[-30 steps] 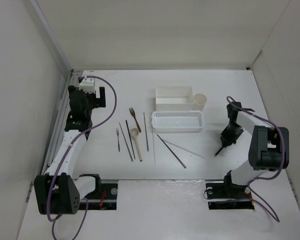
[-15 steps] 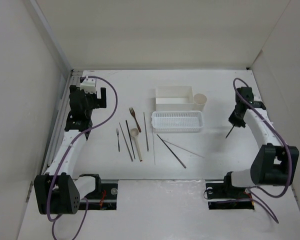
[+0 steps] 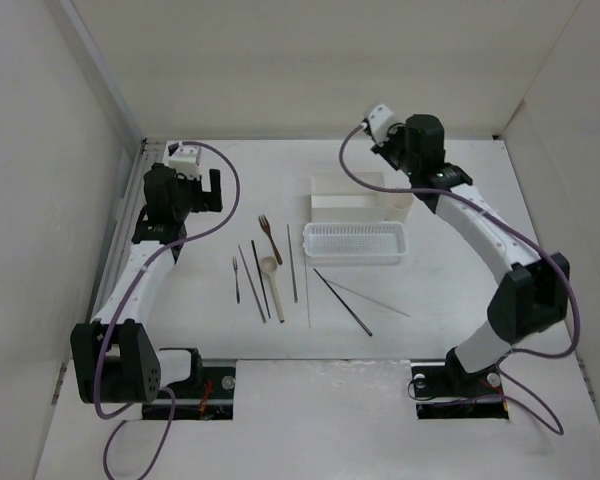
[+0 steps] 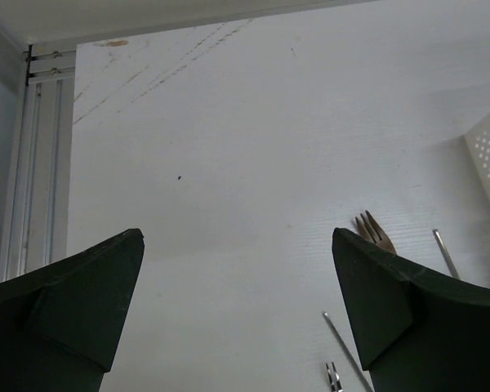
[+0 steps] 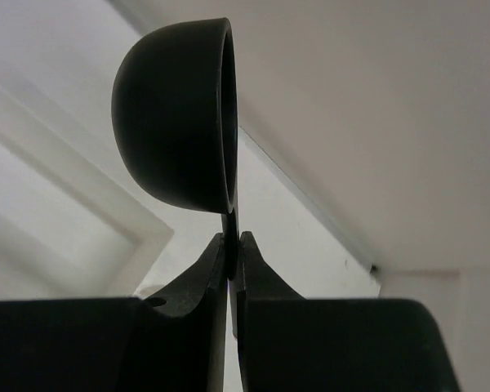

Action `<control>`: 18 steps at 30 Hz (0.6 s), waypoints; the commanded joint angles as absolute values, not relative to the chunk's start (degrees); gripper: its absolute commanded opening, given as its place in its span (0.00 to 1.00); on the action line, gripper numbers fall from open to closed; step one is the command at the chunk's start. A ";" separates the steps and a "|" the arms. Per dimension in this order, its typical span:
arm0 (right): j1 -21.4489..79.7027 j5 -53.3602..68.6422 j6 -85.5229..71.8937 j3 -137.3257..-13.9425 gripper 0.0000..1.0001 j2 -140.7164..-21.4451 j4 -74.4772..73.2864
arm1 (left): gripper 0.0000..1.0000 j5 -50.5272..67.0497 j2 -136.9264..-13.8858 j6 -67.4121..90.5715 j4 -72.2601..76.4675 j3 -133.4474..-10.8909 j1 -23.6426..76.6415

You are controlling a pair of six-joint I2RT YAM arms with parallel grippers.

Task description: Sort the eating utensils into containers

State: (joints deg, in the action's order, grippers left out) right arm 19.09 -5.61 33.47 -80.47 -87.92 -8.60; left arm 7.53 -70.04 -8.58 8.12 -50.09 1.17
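Since a second ago the right arm has swung from the near right of the table point(image 3: 460, 250) to its far side, where the right gripper point(image 5: 231, 247) is pinched tight on the thin handle of a dark spoon point(image 5: 180, 122). The round bowl stands just beyond the fingertips. From above, that wrist hangs over the far right corner of the white box point(image 3: 346, 211), with the forearm stretched out long from a raised elbow on the right. Just near of the box lies one perforated basket point(image 3: 354, 243). Left of and near to the basket the rest are spread on the table: six chopsticks point(image 3: 342, 300), some dark and some silvery, one brown fork point(image 3: 268, 232), one small dark fork point(image 3: 236, 277) and one cream spoon point(image 3: 272, 280). The left gripper point(image 4: 237, 245) hovers at the far left with its jaws wide apart and holding nothing. It sits well apart from the utensils to its near right, the arm reaching straight out from its base.
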 commanded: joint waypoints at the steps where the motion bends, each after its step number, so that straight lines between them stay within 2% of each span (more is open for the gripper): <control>1: 20.83 2.89 54.28 -85.07 0.00 -94.54 -8.07 | 1.00 11.51 -70.75 -5.02 7.29 -54.84 1.41; 3: 21.53 8.58 58.08 -88.40 0.00 -97.11 -13.69 | 1.00 11.51 -71.27 -3.87 7.29 -54.84 1.41; 7: 23.37 12.12 59.33 -95.07 0.00 -103.52 -20.64 | 1.00 11.51 -71.81 -3.87 6.77 -54.84 1.41; 11: 23.91 12.13 59.94 -94.84 0.00 -106.78 -21.36 | 1.00 11.51 -72.33 -4.39 7.99 -54.23 1.41; 18: 24.52 14.15 59.94 -94.91 0.11 -109.86 -22.23 | 1.00 12.04 -71.81 -5.63 9.14 -52.47 1.41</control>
State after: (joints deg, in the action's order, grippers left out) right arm 23.94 11.11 58.76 -92.03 -108.97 -21.26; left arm 10.61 -72.95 -5.10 6.66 -52.51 1.17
